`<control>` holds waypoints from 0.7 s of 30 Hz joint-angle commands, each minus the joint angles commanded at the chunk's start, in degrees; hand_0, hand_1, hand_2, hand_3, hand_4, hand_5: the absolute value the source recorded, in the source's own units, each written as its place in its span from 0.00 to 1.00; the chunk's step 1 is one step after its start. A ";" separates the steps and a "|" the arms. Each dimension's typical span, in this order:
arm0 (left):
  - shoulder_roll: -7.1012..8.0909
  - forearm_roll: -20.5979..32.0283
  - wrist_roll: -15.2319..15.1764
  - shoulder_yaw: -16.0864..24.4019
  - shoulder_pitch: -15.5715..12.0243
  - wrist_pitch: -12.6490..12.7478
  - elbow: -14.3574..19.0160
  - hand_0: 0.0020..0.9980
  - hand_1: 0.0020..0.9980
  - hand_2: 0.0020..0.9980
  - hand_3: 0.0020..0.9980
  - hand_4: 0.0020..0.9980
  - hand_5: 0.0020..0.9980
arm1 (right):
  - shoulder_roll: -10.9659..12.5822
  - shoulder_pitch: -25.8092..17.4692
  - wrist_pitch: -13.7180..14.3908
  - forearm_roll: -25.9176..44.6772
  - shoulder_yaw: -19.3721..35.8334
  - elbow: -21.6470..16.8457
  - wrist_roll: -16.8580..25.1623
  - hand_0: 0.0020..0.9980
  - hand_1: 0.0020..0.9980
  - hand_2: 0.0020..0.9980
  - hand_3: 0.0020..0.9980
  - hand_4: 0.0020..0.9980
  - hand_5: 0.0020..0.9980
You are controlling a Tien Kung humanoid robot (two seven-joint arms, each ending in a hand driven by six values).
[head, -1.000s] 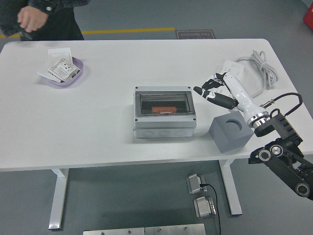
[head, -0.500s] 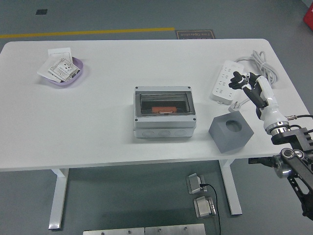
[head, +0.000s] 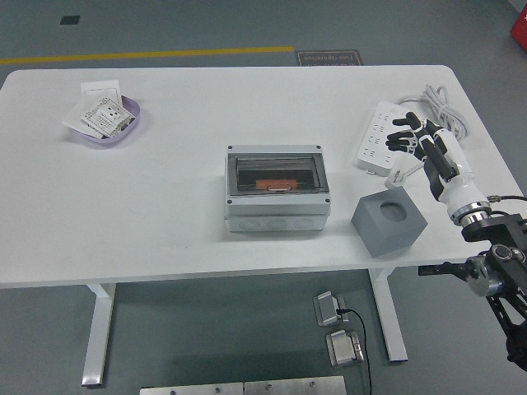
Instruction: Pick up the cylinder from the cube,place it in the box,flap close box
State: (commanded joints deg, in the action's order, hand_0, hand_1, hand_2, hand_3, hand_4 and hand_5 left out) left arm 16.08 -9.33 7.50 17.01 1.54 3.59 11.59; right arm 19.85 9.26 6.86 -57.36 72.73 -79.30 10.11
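From the head view, our right hand (head: pixel 414 134) has pulled back from the grey box (head: pixel 389 220) to hover over the white power strip (head: pixel 381 141), fingers spread, empty. The grey flap-lidded box (head: pixel 277 188) sits shut mid-worktop (head: pixel 165 197), orange cylinder (head: pixel 273 184) inside: task seemingly complete.

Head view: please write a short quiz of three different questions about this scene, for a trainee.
1. True or false: the lid of the box is shut.
2. Where is the right hand? A: over the power strip; B: inside the box; C: on the purple dish
3. Fill the gap: the round hole in the top of the cube looks ___.

Key:
1. True; an orange thing shows through the clear lid.
2. A; its fingers are spread and hold nothing.
3. Empty; no cylinder is seen in it.
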 joint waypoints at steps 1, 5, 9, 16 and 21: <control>0.02 -0.05 0.00 0.08 -0.01 0.00 0.00 0.63 0.65 0.60 0.62 0.64 0.17 | 0.03 -0.01 -0.08 -0.19 0.04 -0.22 0.05 0.74 0.65 0.66 0.71 0.99 0.77; -0.01 0.01 0.00 0.00 -0.05 -0.01 -0.01 0.63 0.65 0.60 0.62 0.64 0.18 | 0.08 0.06 0.62 -0.53 0.00 -0.82 0.74 0.74 0.68 0.71 0.77 0.99 0.60; -0.05 0.13 0.01 -0.13 -0.05 -0.02 -0.02 0.63 0.65 0.60 0.62 0.64 0.18 | 0.01 0.07 1.54 -0.25 -0.02 -0.91 1.49 0.77 0.74 0.78 0.88 0.98 0.45; 0.06 0.09 0.01 -0.05 0.00 -0.01 0.01 0.63 0.65 0.60 0.62 0.64 0.18 | 0.02 0.03 1.89 0.60 0.29 -0.71 2.03 0.78 0.74 0.76 0.90 0.86 0.19; 0.08 0.01 0.01 0.05 -0.02 0.00 0.04 0.63 0.65 0.60 0.62 0.64 0.18 | 0.06 -0.03 1.59 0.44 0.60 -0.78 1.72 0.80 0.74 0.74 0.87 0.86 0.19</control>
State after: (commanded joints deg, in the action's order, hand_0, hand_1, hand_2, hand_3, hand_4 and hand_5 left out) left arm 16.16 -9.32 7.51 17.06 1.52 3.60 11.62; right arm 19.92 9.24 8.45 -56.92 73.33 -80.08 11.83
